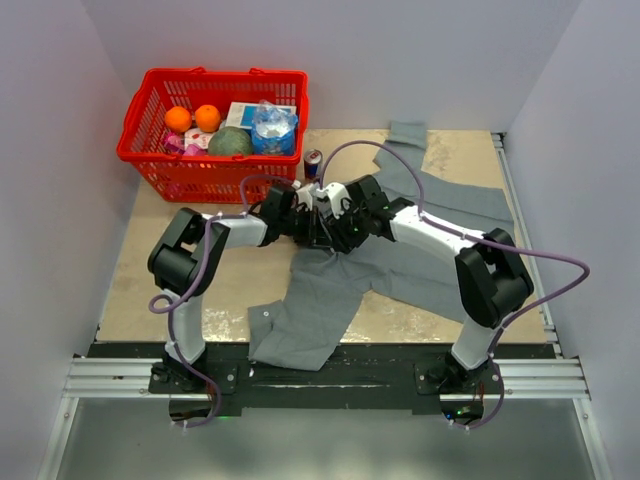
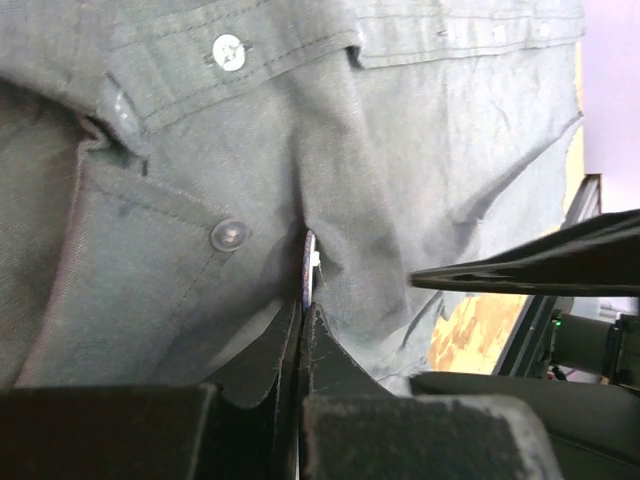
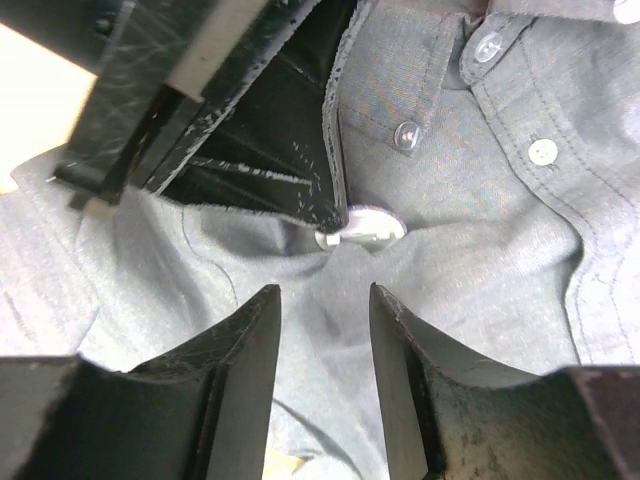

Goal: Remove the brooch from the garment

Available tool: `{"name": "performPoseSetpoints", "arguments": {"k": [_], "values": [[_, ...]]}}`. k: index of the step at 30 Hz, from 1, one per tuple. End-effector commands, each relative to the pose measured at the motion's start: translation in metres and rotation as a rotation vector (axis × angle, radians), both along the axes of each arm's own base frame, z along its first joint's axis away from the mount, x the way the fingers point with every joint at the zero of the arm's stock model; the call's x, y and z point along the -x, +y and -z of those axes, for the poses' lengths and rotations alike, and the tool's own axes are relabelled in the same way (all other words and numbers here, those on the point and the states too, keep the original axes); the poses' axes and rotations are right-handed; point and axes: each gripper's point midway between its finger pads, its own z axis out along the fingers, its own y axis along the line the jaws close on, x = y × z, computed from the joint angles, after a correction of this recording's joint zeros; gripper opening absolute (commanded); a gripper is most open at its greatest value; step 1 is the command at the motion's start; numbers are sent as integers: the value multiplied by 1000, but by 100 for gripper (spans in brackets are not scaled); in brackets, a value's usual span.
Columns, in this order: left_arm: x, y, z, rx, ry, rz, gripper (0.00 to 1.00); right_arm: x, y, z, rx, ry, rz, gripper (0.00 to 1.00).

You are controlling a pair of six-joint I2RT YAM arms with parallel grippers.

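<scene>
The garment [image 1: 330,290] is a grey button-up shirt spread over the table. Both grippers meet on it at the middle. My left gripper [image 2: 303,306] is shut on the brooch [image 2: 307,262], a thin disc seen edge-on, sticking out of a pinched fold of cloth. In the right wrist view the brooch [image 3: 368,225] shows its pale silvery back at the tips of the left gripper's black fingers [image 3: 300,180]. My right gripper [image 3: 322,292] is open, with its jaws on either side of a ridge of shirt cloth just below the brooch.
A red basket [image 1: 290,78] with oranges, a green melon and packets stands at the back left. A drink can [image 1: 313,163] stands next to it, just behind the grippers. Pale shirt buttons [image 3: 542,151] lie near the brooch. White walls close in three sides.
</scene>
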Motion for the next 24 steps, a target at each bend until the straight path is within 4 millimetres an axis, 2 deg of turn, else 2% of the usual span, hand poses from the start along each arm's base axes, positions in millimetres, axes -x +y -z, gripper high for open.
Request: {"name": "performPoseSetpoints", "arguments": {"k": [1, 7, 12, 13, 14, 16, 17, 18, 24], "values": [[-25, -2, -41, 0, -163, -19, 0, 1, 0, -19, -12, -53, -33, 46], [-31, 4, -58, -25, -228, -42, 0, -1, -4, 3, 16, -48, -26, 48], [-35, 4, -67, -23, -250, -47, 0, -1, 4, 21, 6, -19, -33, 47], [-36, 3, -66, -20, -252, -50, 0, 0, 6, 22, -1, -12, -40, 44], [-36, 3, -65, -18, -244, -55, 0, 1, 8, 24, -8, -4, -41, 31], [-40, 2, -62, -15, -243, -68, 0, 4, 14, 22, -40, 25, -39, 20], [-43, 1, -63, -8, -246, -76, 0, 5, 16, 22, -52, 33, -36, 7], [-46, 0, -62, -6, -249, -87, 0, 9, 18, 21, -67, 48, -43, 1], [-76, -7, -61, -4, -290, -139, 0, 27, 16, 24, -78, 121, -32, 0]]}}
